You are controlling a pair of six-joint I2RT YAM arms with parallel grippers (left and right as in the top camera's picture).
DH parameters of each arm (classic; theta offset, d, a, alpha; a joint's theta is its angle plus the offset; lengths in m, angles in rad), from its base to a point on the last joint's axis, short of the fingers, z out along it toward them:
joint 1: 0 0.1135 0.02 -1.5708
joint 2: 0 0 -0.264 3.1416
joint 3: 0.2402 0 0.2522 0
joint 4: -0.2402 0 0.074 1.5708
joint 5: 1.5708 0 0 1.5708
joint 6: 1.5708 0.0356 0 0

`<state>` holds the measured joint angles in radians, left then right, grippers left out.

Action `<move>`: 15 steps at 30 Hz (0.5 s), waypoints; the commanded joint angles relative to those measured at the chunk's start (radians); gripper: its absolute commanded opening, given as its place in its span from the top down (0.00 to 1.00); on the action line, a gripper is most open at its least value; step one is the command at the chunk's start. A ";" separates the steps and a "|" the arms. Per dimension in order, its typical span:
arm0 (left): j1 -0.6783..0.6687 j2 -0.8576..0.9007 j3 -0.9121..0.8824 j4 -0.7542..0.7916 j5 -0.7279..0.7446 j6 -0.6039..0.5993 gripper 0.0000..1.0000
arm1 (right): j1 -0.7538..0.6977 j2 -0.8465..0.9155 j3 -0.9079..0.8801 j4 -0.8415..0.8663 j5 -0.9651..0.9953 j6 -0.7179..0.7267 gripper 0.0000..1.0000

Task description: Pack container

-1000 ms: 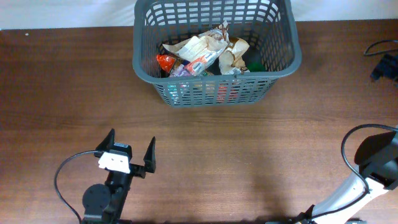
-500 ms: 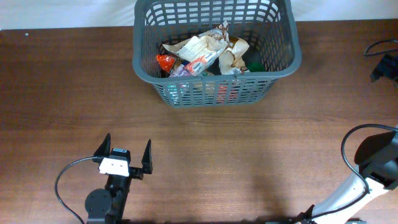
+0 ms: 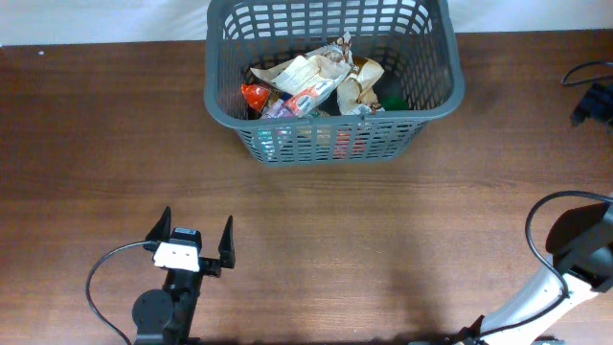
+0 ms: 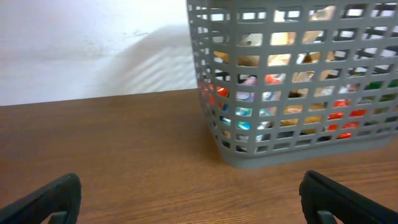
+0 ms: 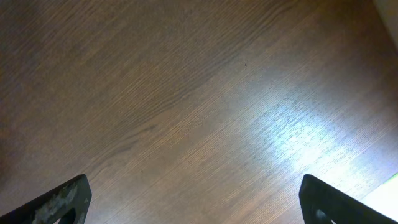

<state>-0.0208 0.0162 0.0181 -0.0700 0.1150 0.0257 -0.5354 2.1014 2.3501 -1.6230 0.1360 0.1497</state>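
The container (image 3: 436,101), a large dark grey slotted basket, stands at the far middle of the table and holds several snack packets (image 3: 316,81). It also shows in the left wrist view (image 4: 205,74), with coloured packets behind its lattice. My left gripper (image 3: 192,238) is open and empty near the front left, pointing toward the basket and well short of it; its fingertips frame bare wood in the left wrist view (image 4: 193,199). My right gripper (image 5: 196,196) is open and empty over bare wood; in the overhead view its arm (image 3: 575,249) shows at the front right and part of the gripper at the far right edge.
The black cable and device (image 3: 592,91) at the far right edge are part of my right gripper. A white wall (image 4: 93,43) rises behind the table's far edge. Brown wood tabletop (image 3: 115,144) surrounds the basket.
The left gripper drew back toward the front edge a little and is still moving. The basket and right arm have not moved.
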 commanded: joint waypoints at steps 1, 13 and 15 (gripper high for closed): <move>0.025 -0.011 -0.010 -0.008 -0.079 -0.010 0.01 | -0.001 0.002 -0.004 0.000 -0.002 0.002 0.01; 0.066 -0.011 -0.010 -0.010 -0.104 -0.010 0.01 | -0.001 0.002 -0.004 0.000 -0.002 0.002 0.01; 0.066 -0.011 -0.010 -0.010 -0.104 -0.010 0.01 | -0.001 0.002 -0.004 0.000 -0.002 0.002 0.01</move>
<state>0.0399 0.0162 0.0181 -0.0784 0.0250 0.0223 -0.5354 2.1014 2.3501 -1.6230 0.1360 0.1497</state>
